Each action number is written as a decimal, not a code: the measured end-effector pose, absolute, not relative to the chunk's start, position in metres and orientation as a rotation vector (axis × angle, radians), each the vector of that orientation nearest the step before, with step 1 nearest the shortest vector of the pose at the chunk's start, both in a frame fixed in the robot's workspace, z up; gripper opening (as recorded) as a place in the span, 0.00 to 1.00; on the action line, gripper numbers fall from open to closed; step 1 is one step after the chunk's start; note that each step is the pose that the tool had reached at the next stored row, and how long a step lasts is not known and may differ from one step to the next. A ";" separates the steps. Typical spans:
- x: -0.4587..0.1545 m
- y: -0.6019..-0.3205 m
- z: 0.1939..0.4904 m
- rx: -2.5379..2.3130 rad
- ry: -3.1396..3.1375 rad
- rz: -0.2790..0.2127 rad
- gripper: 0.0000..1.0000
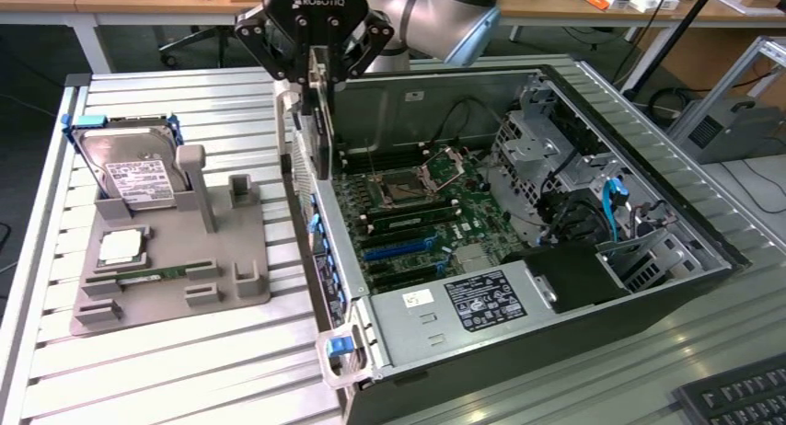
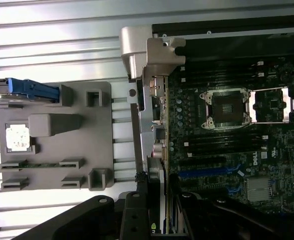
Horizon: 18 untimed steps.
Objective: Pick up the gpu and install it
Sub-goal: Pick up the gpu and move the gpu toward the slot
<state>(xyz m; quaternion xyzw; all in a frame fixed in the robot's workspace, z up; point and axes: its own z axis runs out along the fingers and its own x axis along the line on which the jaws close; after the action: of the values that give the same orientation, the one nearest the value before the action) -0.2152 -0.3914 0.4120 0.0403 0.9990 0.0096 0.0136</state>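
Clamped in the gripper (image 1: 326, 71), upright on edge: the gpu (image 1: 322, 131), hanging over the open computer case (image 1: 639, 287) at its rear wall, silver bracket (image 2: 154, 100) toward the case's far side. Below it, seemingly offset toward the power supply (image 1: 485, 301): the blue expansion slot (image 1: 396, 250).

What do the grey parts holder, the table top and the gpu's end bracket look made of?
Parts holder: matte grey plastic, probably; dull, uniform, blocky. Table top: ribbed bare metal, likely aluminium; pale sheen. End bracket of the gpu: bright sheet metal, thin and silvery.
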 end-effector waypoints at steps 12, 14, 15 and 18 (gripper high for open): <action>-0.206 -0.392 0.410 0.125 3.112 0.023 0.27; -0.204 -0.393 0.409 0.125 3.112 0.022 0.27; -0.202 -0.393 0.409 0.125 3.112 0.021 0.27; -0.199 -0.393 0.408 0.125 3.112 0.020 0.27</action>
<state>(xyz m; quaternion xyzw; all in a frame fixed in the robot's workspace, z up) -0.1991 -0.3933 0.4079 0.0403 0.9991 0.0064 0.0137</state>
